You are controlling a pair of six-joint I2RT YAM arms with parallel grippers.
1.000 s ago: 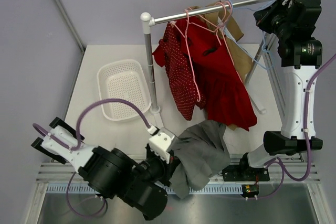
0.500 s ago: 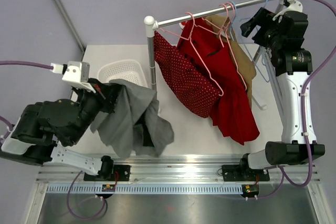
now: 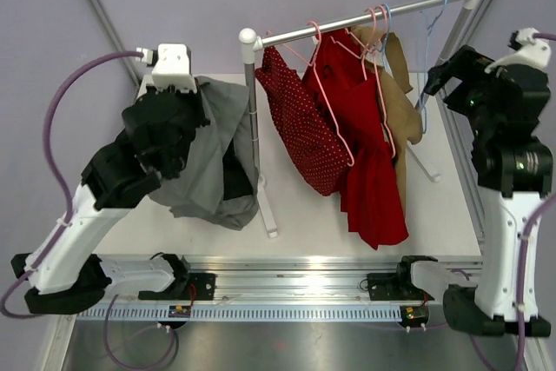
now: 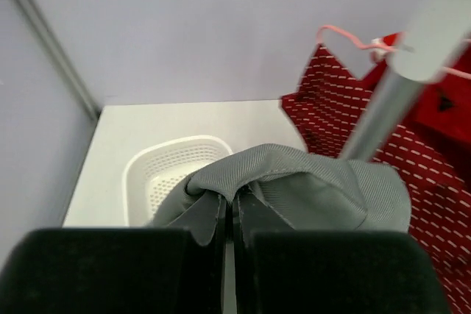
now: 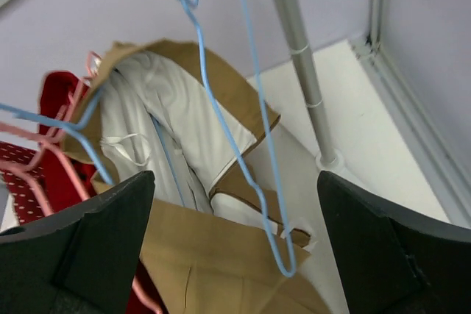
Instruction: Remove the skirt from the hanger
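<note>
The grey skirt [image 3: 208, 171] hangs bunched from my left gripper [image 4: 234, 200], which is shut on a fold of it [image 4: 309, 189], left of the rack post. In the top view the cloth hides those fingertips. The blue hanger [image 3: 432, 32] hangs bare at the right end of the rail [image 3: 365, 16]. My right gripper [image 3: 439, 76] stands open just right of it. In the right wrist view the hanger's lower loop [image 5: 257, 145] dangles between the wide-apart jaws of that gripper [image 5: 235, 255], touching neither finger.
A white basket [image 4: 158, 174] sits on the table below the skirt. On the rail hang a dotted red garment [image 3: 304, 128], a plain red one [image 3: 365, 154] on pink hangers and a tan one [image 3: 401, 102]. The rack's right leg [image 5: 302, 64] stands near the back wall.
My left arm has swung the skirt from the table's near edge up to the back left, over the basket. The right gripper has opened and drawn back from the rail.
</note>
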